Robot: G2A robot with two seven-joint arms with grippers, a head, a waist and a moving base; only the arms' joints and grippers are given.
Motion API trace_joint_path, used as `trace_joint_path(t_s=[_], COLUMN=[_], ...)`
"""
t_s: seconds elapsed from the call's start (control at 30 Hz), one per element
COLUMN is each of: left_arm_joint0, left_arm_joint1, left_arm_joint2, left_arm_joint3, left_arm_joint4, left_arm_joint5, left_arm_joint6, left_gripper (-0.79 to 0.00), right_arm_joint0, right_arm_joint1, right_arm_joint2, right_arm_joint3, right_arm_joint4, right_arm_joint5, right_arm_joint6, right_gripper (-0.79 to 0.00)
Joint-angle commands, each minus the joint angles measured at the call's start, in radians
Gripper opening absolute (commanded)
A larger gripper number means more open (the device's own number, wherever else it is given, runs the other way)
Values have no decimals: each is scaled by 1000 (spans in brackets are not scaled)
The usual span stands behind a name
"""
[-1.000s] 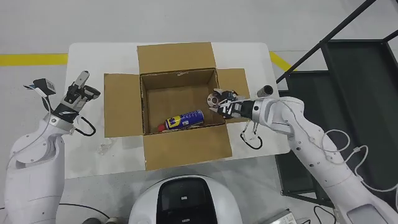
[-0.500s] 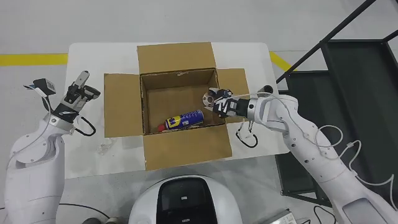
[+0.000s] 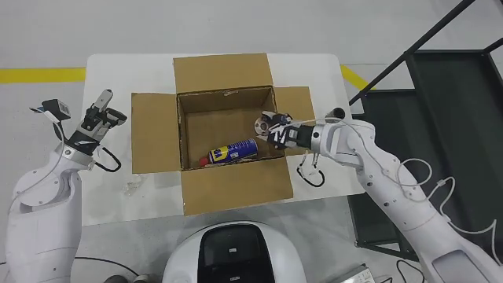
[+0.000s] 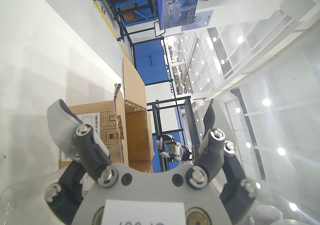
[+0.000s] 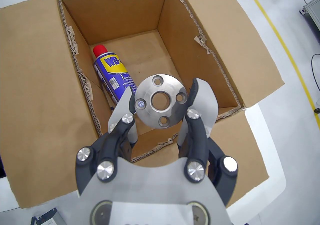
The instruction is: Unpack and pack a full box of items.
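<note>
An open cardboard box [image 3: 228, 75] [image 5: 205, 33] stands mid-table with its flaps spread. A blue and yellow spray can [image 3: 233, 153] [image 5: 113, 73] with a red cap lies on its floor. My right gripper [image 3: 271, 132] [image 5: 162, 101] hangs over the box's right side, shut on a round metal flange [image 5: 161, 100] with a centre hole and several bolt holes. My left gripper [image 3: 100, 110] [image 4: 135, 116] stands open and holds nothing at the table's left edge, well clear of the box [image 4: 135, 131].
A dark cylinder [image 3: 336, 115] lies on the table right of the box. A clear plastic wrapper [image 3: 132, 185] lies at the front left. A dark metal rack [image 3: 440, 126] stands right of the table.
My right gripper has carried the flange a little leftward, further over the box opening. The left arm has not moved.
</note>
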Motion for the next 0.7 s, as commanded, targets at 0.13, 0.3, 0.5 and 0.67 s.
trace_joint_path(t_s=[0.13, 0.3, 0.5, 0.67], left_arm_joint0=[0, 0, 0, 0], left_arm_joint1=[0, 0, 0, 0], left_arm_joint2=[0, 0, 0, 0], left_arm_joint3=[0, 0, 0, 0], left_arm_joint4=[0, 0, 0, 0], left_arm_joint5=[0, 0, 0, 0], left_arm_joint6=[0, 0, 0, 0], left_gripper=[0, 0, 0, 0], right_arm_joint0=[126, 240, 336, 394], right_arm_joint1=[-32, -77, -135, -187], right_arm_joint2=[-104, -213, -341, -430], right_arm_joint3=[60, 165, 298, 408], right_arm_joint4=[-13, 10, 25, 43], right_arm_joint5=[-16, 7, 38, 55], right_arm_joint6=[46, 65, 103, 107], right_gripper=[-785, -785, -785, -785])
